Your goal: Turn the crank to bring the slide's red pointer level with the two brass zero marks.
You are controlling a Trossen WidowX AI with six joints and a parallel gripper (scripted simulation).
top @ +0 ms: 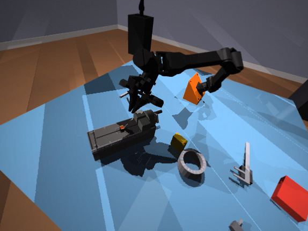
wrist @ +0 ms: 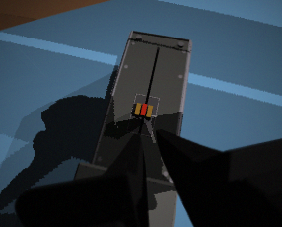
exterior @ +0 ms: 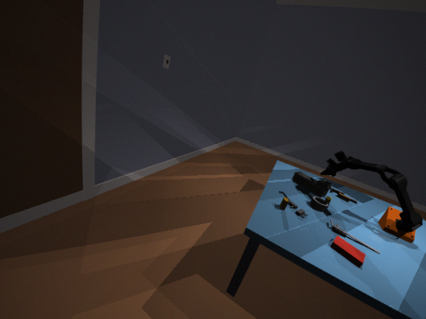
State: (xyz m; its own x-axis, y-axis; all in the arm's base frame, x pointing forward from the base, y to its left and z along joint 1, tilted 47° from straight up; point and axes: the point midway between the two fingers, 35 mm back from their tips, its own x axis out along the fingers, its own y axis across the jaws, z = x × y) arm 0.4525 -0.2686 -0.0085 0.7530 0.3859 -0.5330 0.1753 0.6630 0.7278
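The dark grey slide machine (top: 107, 138) (exterior: 306, 183) (wrist: 170, 79) lies on the blue table. Its red pointer (wrist: 144, 110) (top: 122, 127) sits between the two brass marks in the wrist view and looks about level with them; a tiny offset cannot be judged. The crank handle (top: 158, 112) sticks out at the machine's right end in the top view; it is not seen in the wrist view. My gripper (top: 131, 111) (exterior: 322, 173) (wrist: 148, 137) is nearly closed, with a narrow gap and nothing seen between the fingertips. It hangs above the machine, apart from the handle.
A yellow block (top: 178, 142) (exterior: 329, 199) and a grey ring (top: 191, 171) lie near the crank end. A caliper-like tool (top: 247, 161) and a red block (top: 291, 199) (exterior: 348, 251) lie farther off. The arm's base stands at an orange wedge (top: 191, 91) (exterior: 387, 219).
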